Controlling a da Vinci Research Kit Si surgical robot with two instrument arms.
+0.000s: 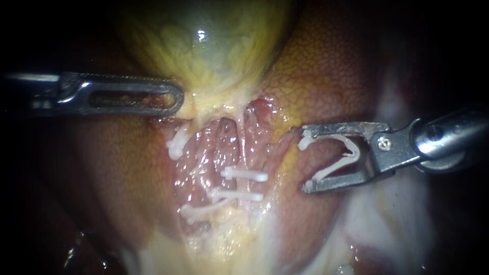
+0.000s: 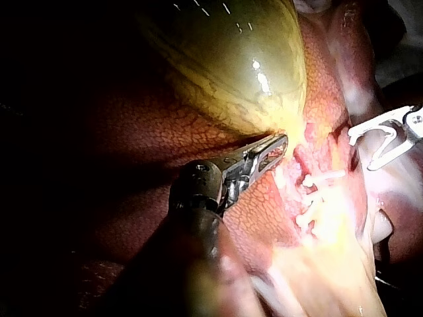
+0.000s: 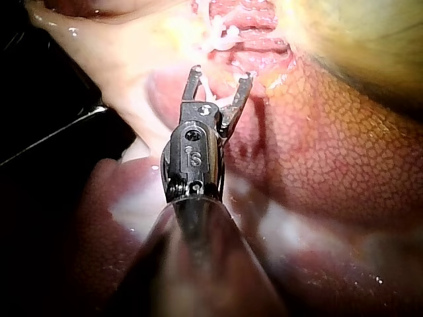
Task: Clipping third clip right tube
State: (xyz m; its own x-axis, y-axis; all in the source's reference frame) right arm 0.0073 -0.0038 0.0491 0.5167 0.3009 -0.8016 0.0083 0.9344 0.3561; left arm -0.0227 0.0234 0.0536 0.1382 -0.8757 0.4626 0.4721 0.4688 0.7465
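**Clip held wide open, short of the right tube**

The clip (image 1: pixel 336 167) is a white V sitting in the right instrument (image 1: pixel 305 161). Both jaws grasp it from either side, spread wide, with its mouth facing the dissected bed. It touches no tissue from what I can see. It hangs over the liver (image 1: pixel 331 66), off to the right of the bed and clear of the right tube (image 1: pixel 240 135). That tube is a pale strand running down from the gallbladder (image 1: pixel 204 40) into the raw pink bed.

Lower along the same line, two set clips (image 1: pixel 244 174) lie across the bed, one just under the other. Two left clips (image 1: pixel 175 142) sit on the other side of the bed, one high near the gallbladder's base and one low. I cannot tell exactly what each of those is closed on.

The right wrist view shows the right instrument's (image 3: pixel 220 74) jaws parted, with the clipped bed just ahead of them.

The left instrument (image 1: pixel 175 97) comes in level, its slotted jaws clamped on the yellowish base of the gallbladder. In the left wrist view its (image 2: pixel 283 140) tip is buried in that same tissue. The green, glossy gallbladder bulges ahead of it, and the right instrument (image 2: pixel 360 153) with its clip stands well apart beyond the bed.
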